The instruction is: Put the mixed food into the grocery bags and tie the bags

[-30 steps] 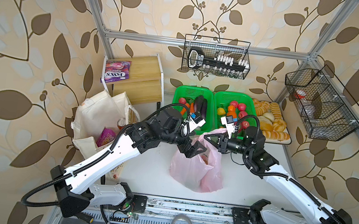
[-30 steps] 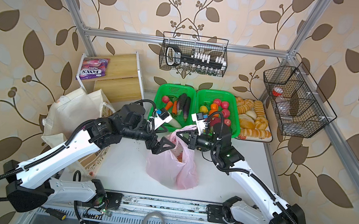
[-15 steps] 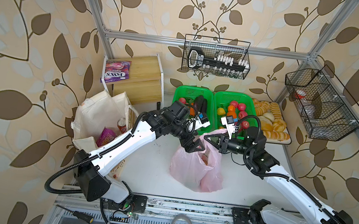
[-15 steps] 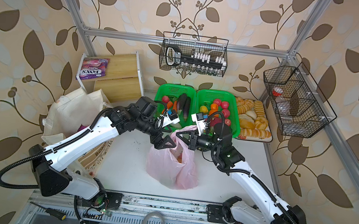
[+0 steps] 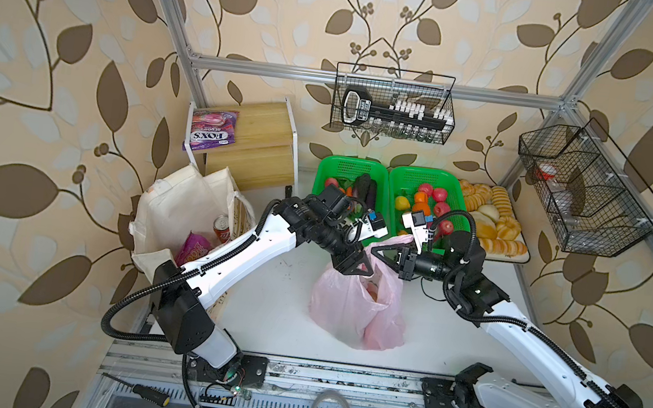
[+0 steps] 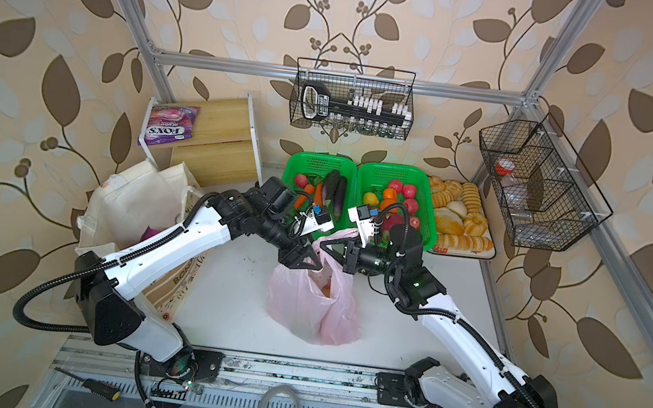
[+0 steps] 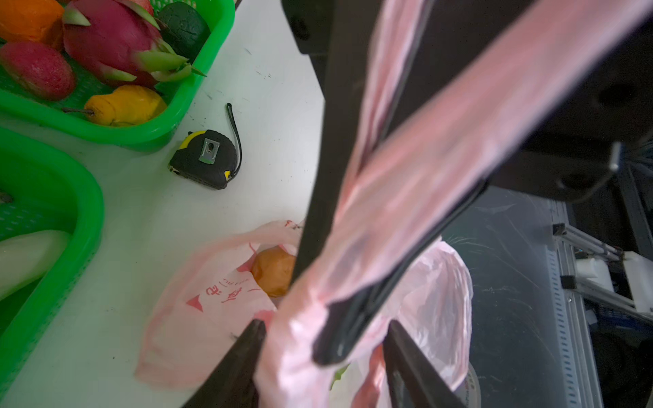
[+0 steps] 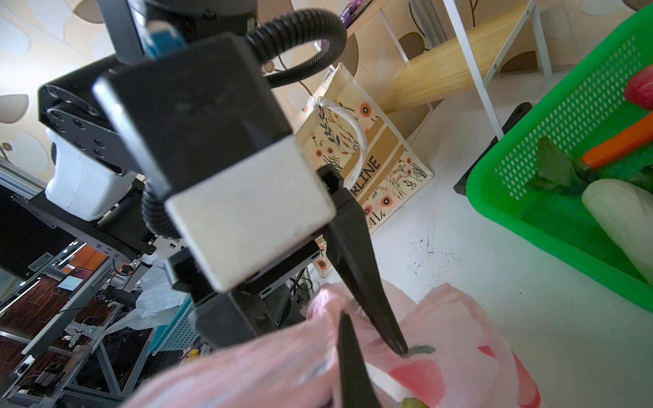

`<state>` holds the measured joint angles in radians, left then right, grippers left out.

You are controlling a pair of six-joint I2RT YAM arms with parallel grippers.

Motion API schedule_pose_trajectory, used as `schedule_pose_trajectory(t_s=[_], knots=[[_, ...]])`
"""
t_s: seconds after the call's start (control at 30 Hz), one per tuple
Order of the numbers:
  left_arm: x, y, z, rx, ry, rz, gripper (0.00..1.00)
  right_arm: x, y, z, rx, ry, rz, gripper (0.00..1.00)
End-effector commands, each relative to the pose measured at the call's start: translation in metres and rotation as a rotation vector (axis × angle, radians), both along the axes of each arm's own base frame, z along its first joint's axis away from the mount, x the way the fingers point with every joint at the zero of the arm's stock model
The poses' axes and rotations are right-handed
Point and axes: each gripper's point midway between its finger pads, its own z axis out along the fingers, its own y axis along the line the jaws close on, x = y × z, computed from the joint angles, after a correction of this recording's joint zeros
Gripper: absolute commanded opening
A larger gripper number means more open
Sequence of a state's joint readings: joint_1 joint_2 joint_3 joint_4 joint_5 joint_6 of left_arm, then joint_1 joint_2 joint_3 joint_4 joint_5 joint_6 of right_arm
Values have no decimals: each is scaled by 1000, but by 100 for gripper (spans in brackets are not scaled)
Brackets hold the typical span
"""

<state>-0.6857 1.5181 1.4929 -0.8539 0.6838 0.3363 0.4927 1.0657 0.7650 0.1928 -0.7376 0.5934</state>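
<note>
Right gripper (image 5: 375,253) is clamped hard on a handle of the pink plastic bag (image 5: 354,313), and that strap is drawn out straight. Nose to nose with it, the left gripper (image 5: 353,267) straddles the gathered neck of the bag. Its fingers (image 7: 243,353) stand part-way apart with plastic bunched between them; whether they truly pinch it, can't tell.

The bag sits mid-table on the white table (image 5: 275,308), a scuffed top with dark specks. Its long axis runs from the fat base, nearer the front rail, up to the neck at the grippers, mouth end toward the green baskets (image 5: 345,167). A potato (image 7: 274,272) shows inside. A tape measure (image 7: 205,160) lies just beside one basket.

Out at the table's left edge stands the canvas tote (image 5: 178,205), upright with its mouth open to the top. A red can (image 5: 221,228) and a purple packet (image 5: 194,246) are inside, and its floral, lettered side faces the table's middle.

Right of the baskets is a tray of bread rolls (image 5: 521,258). At back left, a wooden shelf (image 5: 258,130) carries a FOX'S packet (image 5: 211,131). Wire baskets (image 5: 588,201) hang on an aluminium frame (image 5: 331,76), with leaf-print wallpaper (image 5: 61,57) all round.
</note>
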Motion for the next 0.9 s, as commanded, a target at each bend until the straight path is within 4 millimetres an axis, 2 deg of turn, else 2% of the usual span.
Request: schedule_pose_trajectory(t_s=[0.0,0.1,0.23,0.33,0.5,0.53,0.6,0.67,0.73,0.87], knots=[[-2,-4,21,-56,-11,-26,41,-5,0,20,30,-71,19,0],[-3,-5,23,-65,-8,-28,32,-5,0,20,29,-70,17,0],[-3,-4,22,-62,-1,-28,30,-5,-1,19,27,-70,15,0],[-4,-4,22,-62,3,-25,30,-5,-1,18,25,-68,13,1],[-7,-1,34,-79,-25,-24,33,-5,-2,16,19,-72,9,0],[-9,0,36,-85,-28,-30,38,-4,-2,16,17,-70,6,0],[-14,2,41,-95,-40,-46,60,-4,-2,15,16,-68,7,0],[-17,3,43,-102,-39,-59,69,-4,-1,16,19,-70,9,0],[-22,4,45,-104,-24,-77,76,-4,-1,16,21,-72,9,0],[-25,5,44,-92,-2,-92,83,-4,-1,18,23,-75,10,0]])
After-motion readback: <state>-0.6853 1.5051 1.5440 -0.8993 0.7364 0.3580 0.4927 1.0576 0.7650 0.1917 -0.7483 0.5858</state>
